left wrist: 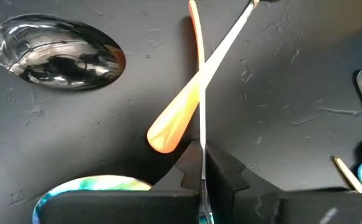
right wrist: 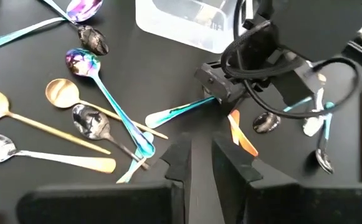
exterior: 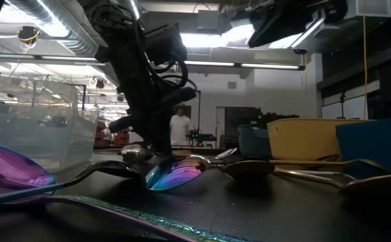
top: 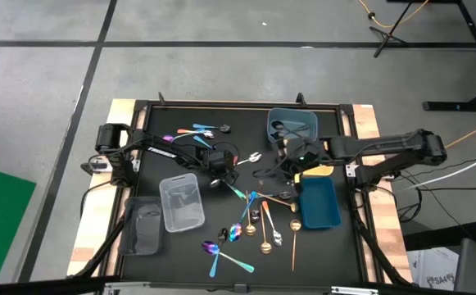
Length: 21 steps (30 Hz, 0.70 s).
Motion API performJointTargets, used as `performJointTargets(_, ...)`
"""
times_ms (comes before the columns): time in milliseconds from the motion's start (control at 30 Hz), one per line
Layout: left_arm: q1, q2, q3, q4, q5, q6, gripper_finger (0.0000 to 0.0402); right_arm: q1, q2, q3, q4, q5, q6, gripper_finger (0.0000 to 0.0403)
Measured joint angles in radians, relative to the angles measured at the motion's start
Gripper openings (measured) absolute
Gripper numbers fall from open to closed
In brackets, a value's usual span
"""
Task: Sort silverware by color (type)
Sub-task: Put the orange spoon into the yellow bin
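The left gripper (top: 220,167), just left of centre in the high view, is pinched on the thin handle of an orange-handled utensil (right wrist: 168,114). It's a slim, shiny handle (gripped edge-on), so I'd guess it could twist loose on lifting, or nudge the other orange-handled one (left wrist: 179,118) beside it. The right gripper (right wrist: 198,163), right of centre, stands slightly parted and empty.

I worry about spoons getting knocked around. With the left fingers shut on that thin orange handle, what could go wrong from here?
1. The orange-handled utensil in the left gripper crosses another orange-handled one; lifting may drag or flick it.
2. The fingers pinch only a thin handle, so the utensil may pivot or slip.
3. The silver spoon lies close and could get bumped.
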State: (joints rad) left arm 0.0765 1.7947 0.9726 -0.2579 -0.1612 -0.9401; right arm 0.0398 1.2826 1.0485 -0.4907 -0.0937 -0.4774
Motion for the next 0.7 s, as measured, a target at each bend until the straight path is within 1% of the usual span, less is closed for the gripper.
performJointTargets(233, 0.000, 0.000, 0.000, 0.078, 0.032, 0.000, 0.0001, 0.000, -0.152, 0.000, -0.115, 0.098, 0.025, 0.0051)
performJointTargets(367, 0.000, 0.000, 0.000, 0.159, 0.048, 0.000, 0.0001, -0.001, -0.235, 0.000, -0.175, 0.112, 0.075, 0.0051)
performJointTargets(567, 0.000, 0.000, -0.001, 0.341, 0.048, 0.000, 0.0000, -0.001, -0.324, 0.000, -0.250, 0.113, 0.177, 0.0051)
performJointTargets(700, -0.007, 0.000, -0.001, 0.491, 0.024, 0.015, 0.0000, -0.001, -0.348, -0.012, -0.253, 0.158, 0.256, 0.0051)
